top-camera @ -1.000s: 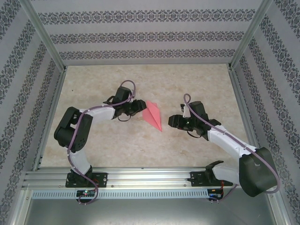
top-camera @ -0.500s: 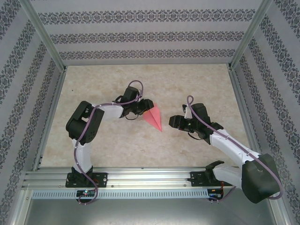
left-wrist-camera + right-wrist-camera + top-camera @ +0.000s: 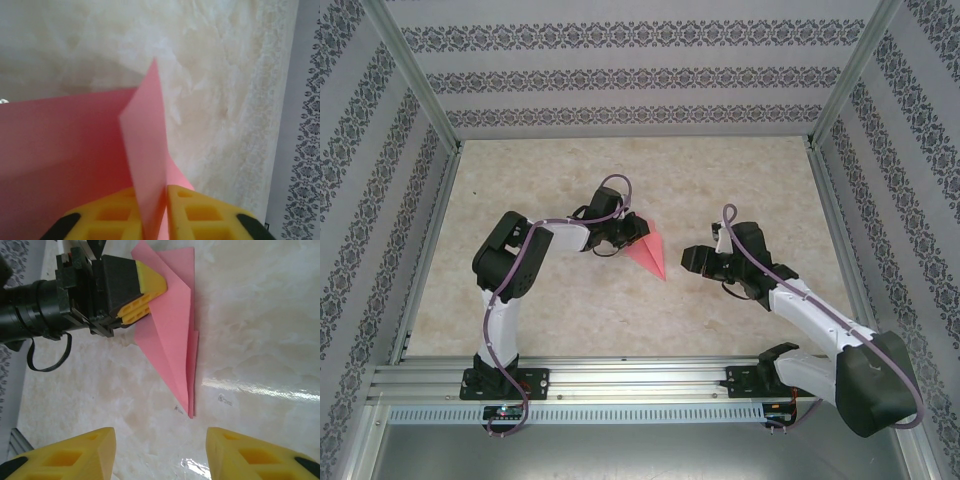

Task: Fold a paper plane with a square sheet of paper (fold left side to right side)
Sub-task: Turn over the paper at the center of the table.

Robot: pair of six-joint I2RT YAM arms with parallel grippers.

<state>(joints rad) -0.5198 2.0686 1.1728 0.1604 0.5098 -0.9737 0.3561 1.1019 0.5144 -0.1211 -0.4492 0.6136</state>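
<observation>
The salmon-red sheet of paper [image 3: 650, 254], creased into a long pointed shape, lies mid-table with its tip toward the near right. My left gripper [image 3: 633, 231] is at its upper left edge, closing on a raised flap. In the left wrist view that flap [image 3: 147, 150] stands upright, between the yellow fingers [image 3: 200, 210], and my left gripper [image 3: 166, 194] still has a small gap. My right gripper [image 3: 688, 258] hovers just right of the tip, open and holding nothing. From the right wrist, the paper [image 3: 172, 335] points at my right gripper [image 3: 160, 440], with the left fingers [image 3: 142, 295] on its far edge.
The marble-look tabletop [image 3: 550, 300] is bounded by patterned walls [image 3: 630, 75] and metal frame posts. An aluminium rail [image 3: 640, 385] carrying both arm bases runs along the near edge.
My left gripper slid right onto the paper's upper left edge and began closing on a flap. The right gripper stayed in place and opened slightly.
</observation>
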